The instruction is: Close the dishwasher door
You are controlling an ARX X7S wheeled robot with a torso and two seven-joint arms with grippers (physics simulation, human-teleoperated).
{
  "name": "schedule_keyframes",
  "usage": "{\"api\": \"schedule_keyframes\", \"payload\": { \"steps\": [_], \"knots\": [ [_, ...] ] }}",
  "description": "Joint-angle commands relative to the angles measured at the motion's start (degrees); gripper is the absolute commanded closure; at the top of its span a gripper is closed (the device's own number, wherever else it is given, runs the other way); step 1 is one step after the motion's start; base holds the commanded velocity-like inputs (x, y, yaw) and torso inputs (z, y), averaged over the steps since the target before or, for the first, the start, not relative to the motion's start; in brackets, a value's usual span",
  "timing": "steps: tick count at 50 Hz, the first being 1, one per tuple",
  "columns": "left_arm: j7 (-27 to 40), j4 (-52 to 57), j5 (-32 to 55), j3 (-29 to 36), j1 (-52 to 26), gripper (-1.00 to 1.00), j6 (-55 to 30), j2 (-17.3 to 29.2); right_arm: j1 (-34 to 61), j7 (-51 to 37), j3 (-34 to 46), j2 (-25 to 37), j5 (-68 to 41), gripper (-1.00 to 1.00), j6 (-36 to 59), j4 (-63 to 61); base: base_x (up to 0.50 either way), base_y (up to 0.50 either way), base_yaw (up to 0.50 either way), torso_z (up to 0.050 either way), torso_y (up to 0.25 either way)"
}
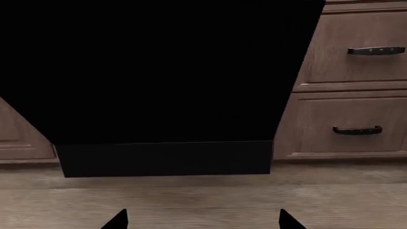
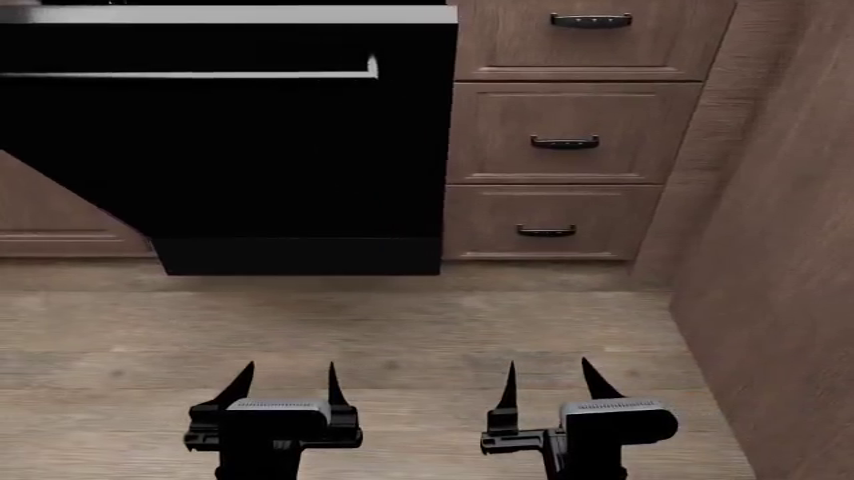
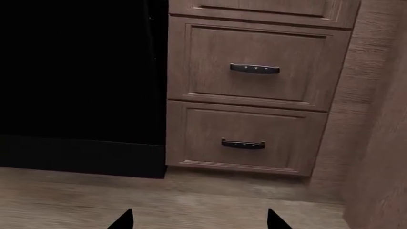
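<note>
The wide glossy black dishwasher door (image 2: 227,150) with its long silver bar handle (image 2: 187,73) leans out, ajar. Both the left end effector (image 2: 284,385) and the right end effector (image 2: 550,385) hang low, fingers spread and empty, probably staged for a push.

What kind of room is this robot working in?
Most likely a home kitchen: a glossy black dishwasher door with a silver bar handle hangs partly open beside a stack of brown wooden drawers, above a wood-look floor.

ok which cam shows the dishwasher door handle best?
Head view: the silver bar handle runs across the dishwasher door under its grey top edge. The left wrist view shows only black panel, no handle; the right wrist view catches just the door's edge beside the drawers.
</note>
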State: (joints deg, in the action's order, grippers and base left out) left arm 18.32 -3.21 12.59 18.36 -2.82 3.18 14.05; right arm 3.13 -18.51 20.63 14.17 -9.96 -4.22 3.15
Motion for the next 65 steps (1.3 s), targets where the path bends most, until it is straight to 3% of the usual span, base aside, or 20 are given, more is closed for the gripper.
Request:
{"api": "schedule_keyframes", "payload": {
  "steps": [1,51,65],
  "knots": [
    [0.2,0.0,0.0,0.4,0.0,-1.0,0.2,0.2,0.1,-0.2,0.3,0.2,-0.2,-1.0,0.0,0.0,0.0,0.35,0.0,0.0,0.0],
    [1.1,0.1,0.4,1.6,-0.1,-1.0,0.7,1.0,0.4,-0.7,1.2,0.8,-1.3,-1.0,-0.3,0.1,0.0,0.35,0.0,0.0,0.0],
    [1.3,0.1,0.5,1.8,-0.2,-1.0,0.7,1.1,0.4,0.1,1.5,1.0,-2.6,-1.0,-0.7,0.1,0.0,0.0,0.0,0.0,0.0]
  ]
}}
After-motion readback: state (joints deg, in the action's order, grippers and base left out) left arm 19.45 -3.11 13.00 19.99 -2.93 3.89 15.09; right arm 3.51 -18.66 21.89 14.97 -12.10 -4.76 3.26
